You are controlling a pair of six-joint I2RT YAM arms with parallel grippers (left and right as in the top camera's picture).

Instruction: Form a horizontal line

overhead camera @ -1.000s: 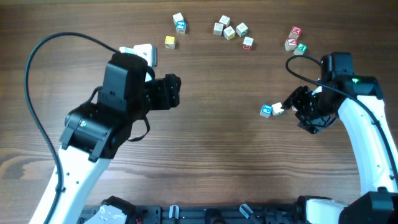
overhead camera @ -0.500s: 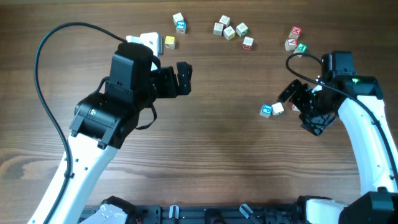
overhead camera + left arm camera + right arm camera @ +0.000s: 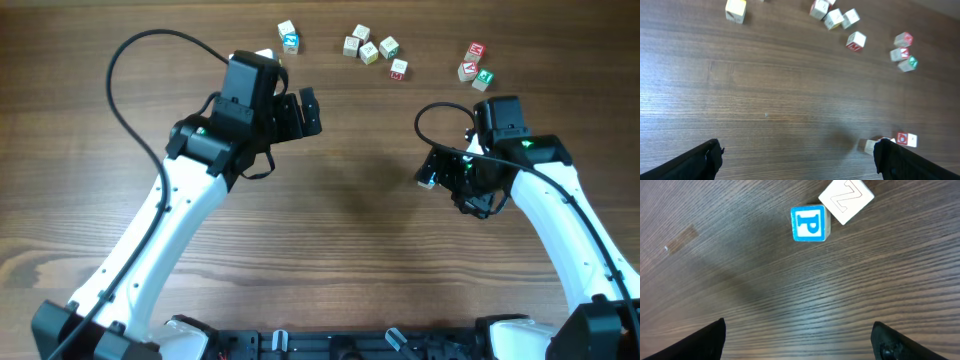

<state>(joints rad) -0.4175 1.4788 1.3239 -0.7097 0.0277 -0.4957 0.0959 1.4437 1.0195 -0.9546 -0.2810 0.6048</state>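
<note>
Alignment step running: right gripper (image 3: pixel 799 340) hanging wide open, empty, above row (image 3: pixel 825 215), right of centre; Z cube (image 3: pixel 846 200) sitting skewed beside P cube (image 3: pixel 809 223) (corner nearly touching). Next move calling for nudging Z square. Left gripper (image 3: pixel 300 112) gaping too, empty.

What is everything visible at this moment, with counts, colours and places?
wooden table: one, dark brown, under everything.
blue-faced wooden letter cube: one, marked P, right of centre.
cream wooden letter cube: one, marked Z, askew at the blue cube's corner.
yellow wooden cube: one, far side, seen in the left wrist view.
pair of wooden cubes: two, white and blue-faced, far edge, left of centre.
cluster of wooden cubes: five, pale, mixed faces, far edge, centre.
group of wooden cubes: three, red and green faces, far right.
black cables: two, one per arm.
left gripper: one, black, open, empty.
right gripper: one, black, open, empty.
</note>
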